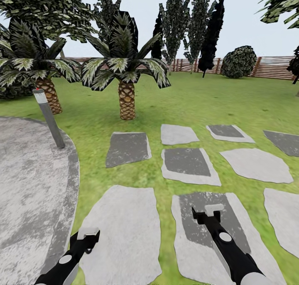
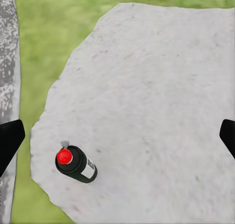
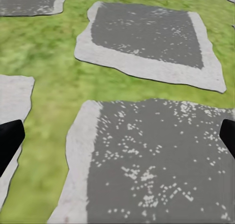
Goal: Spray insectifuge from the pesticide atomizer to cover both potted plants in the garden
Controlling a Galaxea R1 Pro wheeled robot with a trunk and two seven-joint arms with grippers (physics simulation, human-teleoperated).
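So this is right at the grab-the-bottle stage, nothing's been picked up yet. The pesticide atomizer [image 2: 76,164] is standing upright on a pale stepping stone [image 2: 147,111], close to that stone's edge where it meets the grass, and from the left wrist camera you're looking almost straight down on its red-topped spray head with the white label peeking out on the side. The left gripper [image 1: 88,234] hangs above that same big pale slab at the near left of the lawn, next to the grey paved circle [image 1: 29,185], and its fingers sit wide apart at the two edges of the wrist view with nothing between them, so it's open and empty. The right gripper [image 1: 206,212] hovers over a darker speckled stone [image 3: 156,160] further right, also spread open with nothing in it. The bottle isn't lined up between the left fingers at all, it sits well off to one side, so I'd say the next move needs the left arm to shift across until the bottle is centred, then drop down and close around the body below the spray head. Going in sloppy could easily tip it, since it looks slim. Far side there's palms [image 1: 126,81], a grey bollard lamp [image 1: 48,117] and the wooden fence [image 1: 270,67].
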